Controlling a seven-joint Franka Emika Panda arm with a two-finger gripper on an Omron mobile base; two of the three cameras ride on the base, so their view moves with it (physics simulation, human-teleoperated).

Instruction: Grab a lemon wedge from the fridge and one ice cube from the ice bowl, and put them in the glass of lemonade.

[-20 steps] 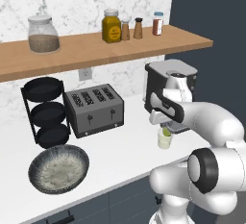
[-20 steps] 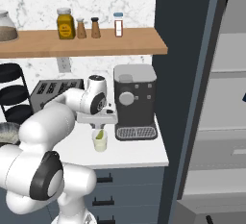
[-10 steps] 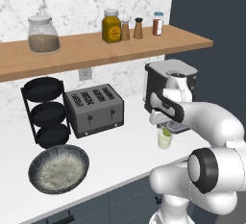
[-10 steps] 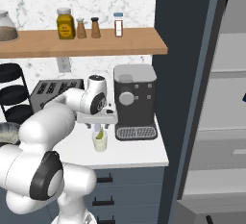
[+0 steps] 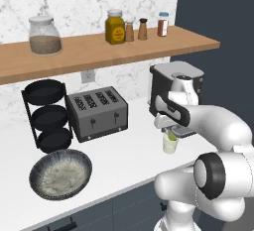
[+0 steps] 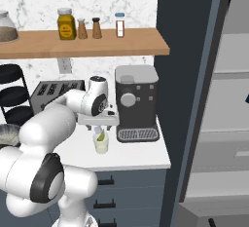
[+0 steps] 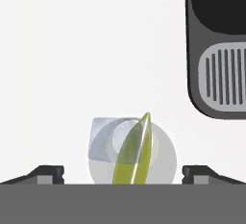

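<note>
Directly above the glass of lemonade (image 7: 132, 153), the gripper (image 7: 123, 172) hangs with fingers spread wide and empty; the lemon wedge (image 7: 134, 151) sits inside beside the coffee machine (image 6: 136, 102).

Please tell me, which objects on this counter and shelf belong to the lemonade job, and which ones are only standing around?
Belonging to the job: the glass of lemonade, the lemon wedge standing in it, the ice bowl, the fridge, the gripper above the glass.

Only standing around: the toaster, the coffee machine, the tiered rack, the shelf jars and shakers.
</note>
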